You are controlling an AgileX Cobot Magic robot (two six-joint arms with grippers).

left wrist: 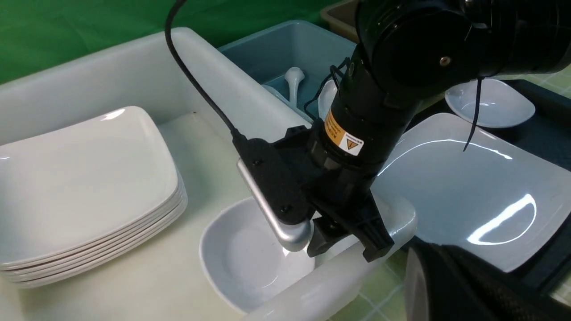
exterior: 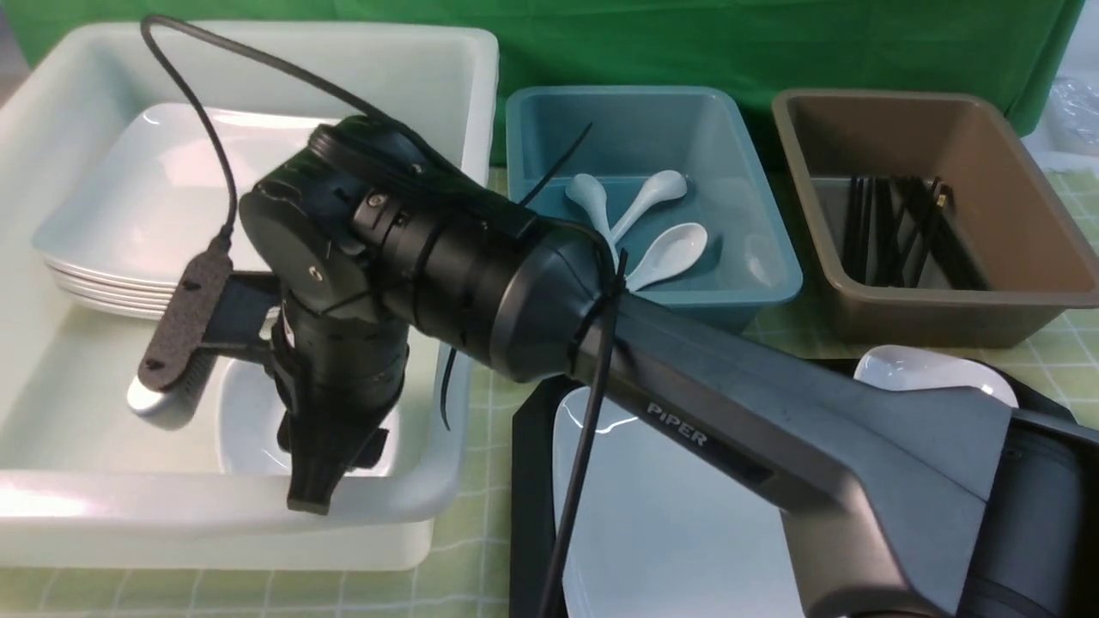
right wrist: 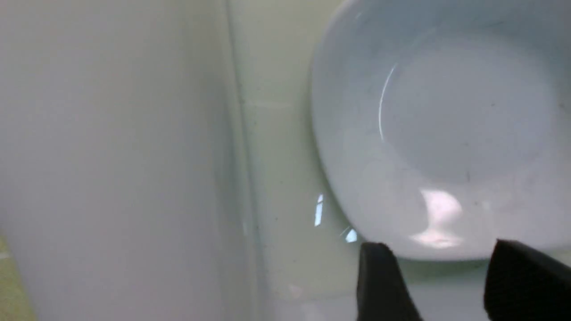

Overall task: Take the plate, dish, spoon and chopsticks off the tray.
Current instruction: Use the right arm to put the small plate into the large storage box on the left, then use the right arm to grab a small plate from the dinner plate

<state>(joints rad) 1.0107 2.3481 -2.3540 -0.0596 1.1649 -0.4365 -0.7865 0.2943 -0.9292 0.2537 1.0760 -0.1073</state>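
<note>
Dish [left wrist: 250,258] in bin [left wrist: 134,76] (right fingers [right wrist: 379,285] apart)

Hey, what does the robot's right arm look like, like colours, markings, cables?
The right arm has a grey link marked PIPER in white, black joints, black cable ties, a yellow warning label and black fingers. A black cable runs to a silver-and-black wrist camera.
</note>
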